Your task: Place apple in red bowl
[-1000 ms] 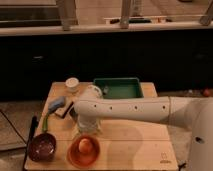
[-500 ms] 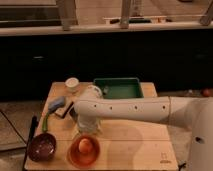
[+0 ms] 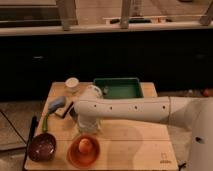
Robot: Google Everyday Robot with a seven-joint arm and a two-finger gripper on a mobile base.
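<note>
The apple (image 3: 86, 146), small and orange-yellow, lies inside the red bowl (image 3: 73, 156) at the table's front, left of centre. My gripper (image 3: 86, 127) hangs at the end of the white arm (image 3: 135, 109), just above and behind the bowl, apart from the apple. The arm reaches in from the right.
A dark purple-brown bowl (image 3: 41, 147) sits left of the red bowl. A green tray (image 3: 119, 88) stands at the back. A small white cup (image 3: 72, 84) is at the back left. A blue object (image 3: 56, 104) and a dark tool lie on the wooden table (image 3: 140, 145) at left.
</note>
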